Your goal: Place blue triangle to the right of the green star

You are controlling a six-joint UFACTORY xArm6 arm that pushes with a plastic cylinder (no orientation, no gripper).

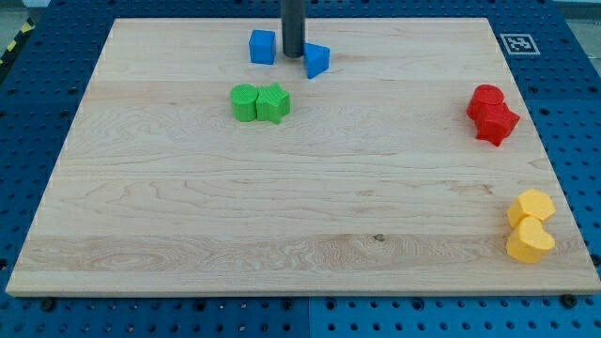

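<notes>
My tip [293, 53] rests on the wooden surface [300, 216] between a blue cube [262, 46] at nine o'clock and the blue triangle [316, 60] touching at three o'clock. The green star [273, 102] sits at six o'clock beside a green cylinder [244, 101]. No readable writing; a square marker [516, 43] sits just outside the surface's upper right corner.

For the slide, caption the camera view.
My tip sits between the blue cube and blue triangle, above the green star.
</notes>
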